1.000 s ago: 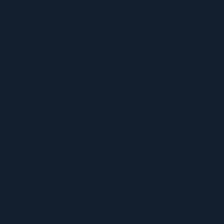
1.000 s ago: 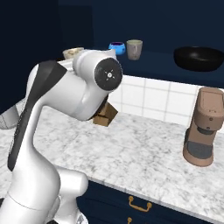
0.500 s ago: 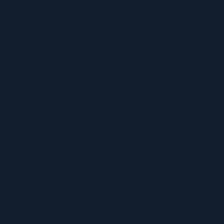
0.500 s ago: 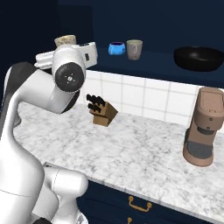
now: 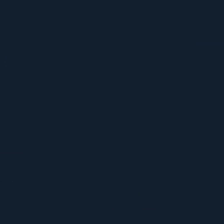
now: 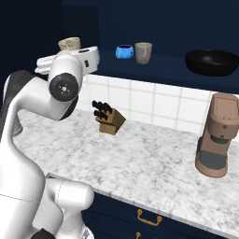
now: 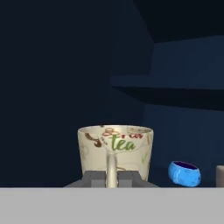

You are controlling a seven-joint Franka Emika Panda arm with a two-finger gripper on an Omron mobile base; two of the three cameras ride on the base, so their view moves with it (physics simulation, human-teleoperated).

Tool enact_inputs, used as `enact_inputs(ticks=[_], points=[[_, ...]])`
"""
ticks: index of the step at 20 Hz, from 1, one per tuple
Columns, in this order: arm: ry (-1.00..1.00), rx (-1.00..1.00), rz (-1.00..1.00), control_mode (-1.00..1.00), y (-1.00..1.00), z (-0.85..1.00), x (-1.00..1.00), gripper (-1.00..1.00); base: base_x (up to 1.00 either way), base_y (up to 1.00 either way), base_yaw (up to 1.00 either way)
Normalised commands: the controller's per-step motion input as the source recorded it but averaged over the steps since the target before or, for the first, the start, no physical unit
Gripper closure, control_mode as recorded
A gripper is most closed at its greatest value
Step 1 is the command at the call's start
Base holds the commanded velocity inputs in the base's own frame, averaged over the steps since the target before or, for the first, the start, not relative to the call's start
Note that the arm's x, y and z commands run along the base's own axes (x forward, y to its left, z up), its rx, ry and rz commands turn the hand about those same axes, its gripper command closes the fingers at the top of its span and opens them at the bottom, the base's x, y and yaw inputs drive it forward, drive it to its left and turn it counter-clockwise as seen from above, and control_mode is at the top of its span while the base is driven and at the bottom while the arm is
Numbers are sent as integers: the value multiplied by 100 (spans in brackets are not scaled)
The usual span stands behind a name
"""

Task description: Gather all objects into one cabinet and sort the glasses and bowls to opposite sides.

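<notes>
The gripper [image 7: 112, 178] is pressed shut on the loop handle of the cream mug [image 7: 115, 151], and the mug is held up in front of the dark cabinet shelf [image 6: 158, 65]. In the right base view the mug [image 6: 69, 44] is seen up high at the left end of that shelf. A small blue bowl [image 7: 184, 173] and a grey cup [image 6: 143, 52] are stood further along it.

Only a thin handle is pinched, so the mug could be tipped or dropped. If it is swung too far sideways, the blue bowl could be bumped. If it is let go before it is set on the shelf, it could be knocked down onto the counter [image 6: 140, 158].
</notes>
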Motion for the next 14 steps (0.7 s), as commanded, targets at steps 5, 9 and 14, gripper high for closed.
enact_inputs(ticks=[5, 9, 14], points=[[2, 0, -5, -100, 16, 0, 38, 100, 0, 0, 0], [-1, 0, -4, -100, 1, 0, 50, 100, 0, 0, 0], [-1, 0, -5, -100, 8, 0, 54, 100, 0, 0, 0]])
